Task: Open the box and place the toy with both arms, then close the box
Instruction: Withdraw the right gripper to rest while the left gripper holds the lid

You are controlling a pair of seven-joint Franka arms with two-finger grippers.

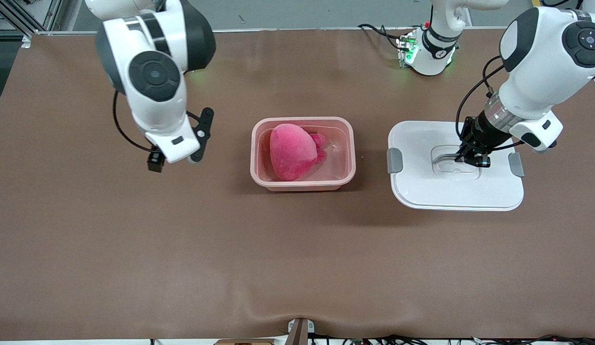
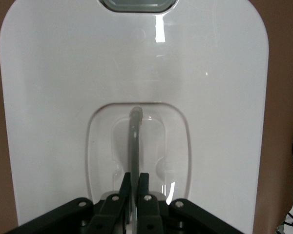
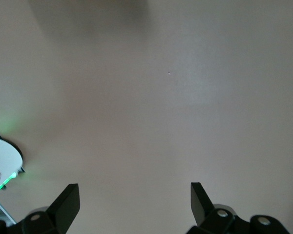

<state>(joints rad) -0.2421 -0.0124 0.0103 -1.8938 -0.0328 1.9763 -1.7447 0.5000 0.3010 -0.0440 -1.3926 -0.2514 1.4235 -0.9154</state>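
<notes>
Your toy [image 1: 292, 151] already sits in the open box [image 1: 303, 184] mid-worktop. Your left tool [image 1: 472, 158] pinches the handle [image 2: 135, 146] of the lid [image 1: 422, 191], held up toward the left arm's end. Next, bring it squarely over the box. Your right tool [image 3: 134, 202] waits, spread, over bare worktop.

Left arm [image 1: 542, 57]: I see it coming in from its base at the top of the front view, elbow bent, wrist angled down toward its own end of the tabletop.
Left claw [image 1: 474, 158]: high, fingers [image 2: 143, 187] pinched together with only a thin grey bar between them.
Right arm [image 1: 154, 76]: I have it waiting, raised over its end of the tabletop, forearm pointing down.
Right claw [image 3: 135, 204]: up in the air over bare tabletop, fingers [image 3: 68, 200] spread wide with nothing between them.
</notes>
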